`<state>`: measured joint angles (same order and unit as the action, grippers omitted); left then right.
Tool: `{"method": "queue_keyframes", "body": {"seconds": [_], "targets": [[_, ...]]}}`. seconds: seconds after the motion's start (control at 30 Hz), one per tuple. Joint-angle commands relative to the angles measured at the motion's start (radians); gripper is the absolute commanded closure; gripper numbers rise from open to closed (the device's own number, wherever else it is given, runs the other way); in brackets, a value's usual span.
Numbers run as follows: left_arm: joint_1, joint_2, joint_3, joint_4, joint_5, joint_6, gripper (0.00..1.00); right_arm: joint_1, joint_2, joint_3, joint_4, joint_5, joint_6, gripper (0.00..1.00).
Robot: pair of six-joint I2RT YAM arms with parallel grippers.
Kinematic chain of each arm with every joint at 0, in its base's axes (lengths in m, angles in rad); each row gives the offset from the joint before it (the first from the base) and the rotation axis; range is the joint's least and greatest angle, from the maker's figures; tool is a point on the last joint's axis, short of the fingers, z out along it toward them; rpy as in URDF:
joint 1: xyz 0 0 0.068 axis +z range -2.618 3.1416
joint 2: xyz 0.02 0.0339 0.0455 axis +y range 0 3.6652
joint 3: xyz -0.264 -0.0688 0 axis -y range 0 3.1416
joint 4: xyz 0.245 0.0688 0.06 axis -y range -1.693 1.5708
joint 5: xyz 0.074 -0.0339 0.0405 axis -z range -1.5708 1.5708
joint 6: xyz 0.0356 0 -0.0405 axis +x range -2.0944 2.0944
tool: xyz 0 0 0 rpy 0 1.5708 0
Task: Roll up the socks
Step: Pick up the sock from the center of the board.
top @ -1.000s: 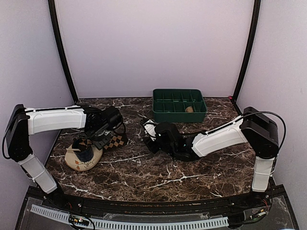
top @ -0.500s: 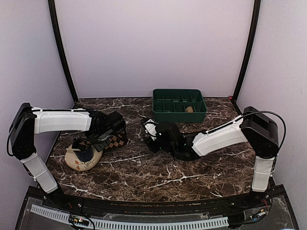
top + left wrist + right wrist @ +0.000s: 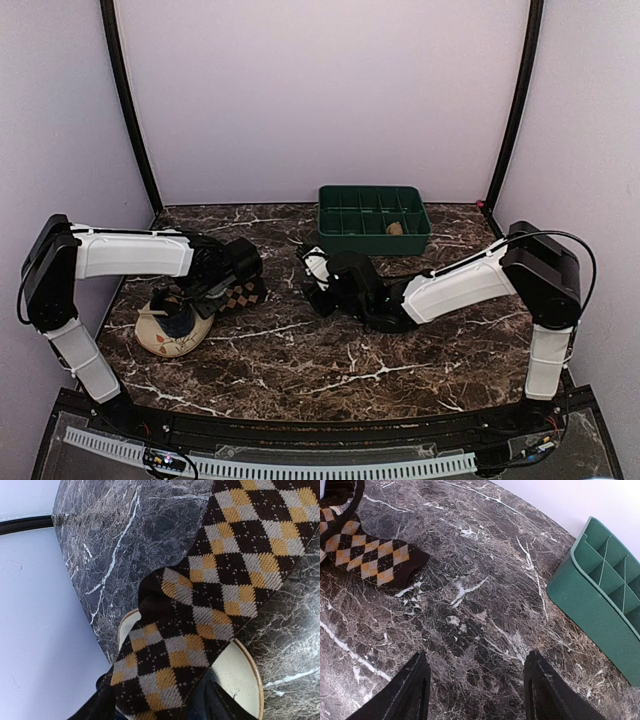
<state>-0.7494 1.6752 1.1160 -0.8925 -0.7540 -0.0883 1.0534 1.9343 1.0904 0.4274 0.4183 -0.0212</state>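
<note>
The left gripper (image 3: 155, 707) stands spread, and the checked sock (image 3: 220, 580) lies flat between its fingers, not squeezed. The sock runs on ahead of the hand, crossing the rim of a cream dish (image 3: 242, 672) and onto the marble table (image 3: 100, 555). The right gripper (image 3: 475, 680) hangs released over bare marble, holding nothing. The sock's end lies ahead to its left and a green tray (image 3: 590, 590) ahead to its right.
</note>
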Motion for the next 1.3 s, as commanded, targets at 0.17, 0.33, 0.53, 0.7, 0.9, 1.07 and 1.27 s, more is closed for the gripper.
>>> {"method": "queue_keyframes", "body": {"seconds": [0.17,0.33,0.53,0.7,0.9,1.07,1.27], "targets": [[0.017,0.019,-0.036,-0.006,-0.053,-0.028,0.42,-0.009,-0.053,-0.035,0.051,-0.006,0.015,0.42],[0.023,0.034,-0.036,0.019,-0.074,-0.020,0.59,-0.010,-0.055,-0.041,0.053,-0.006,0.018,0.42],[0.023,0.049,-0.027,0.021,-0.087,-0.024,0.85,-0.010,-0.057,-0.045,0.053,-0.006,0.021,0.42],[0.023,0.050,-0.016,0.013,-0.098,-0.027,0.93,-0.011,-0.062,-0.048,0.053,0.000,0.019,0.42],[0.023,0.049,0.025,-0.010,-0.135,-0.028,0.99,-0.011,-0.063,-0.041,0.050,0.001,0.015,0.42],[0.022,0.043,0.071,-0.032,-0.149,-0.022,1.00,-0.012,-0.067,-0.036,0.047,0.002,0.014,0.42],[0.023,0.036,0.118,-0.059,-0.177,-0.020,1.00,-0.012,-0.077,-0.046,0.050,0.006,0.014,0.42]]}}
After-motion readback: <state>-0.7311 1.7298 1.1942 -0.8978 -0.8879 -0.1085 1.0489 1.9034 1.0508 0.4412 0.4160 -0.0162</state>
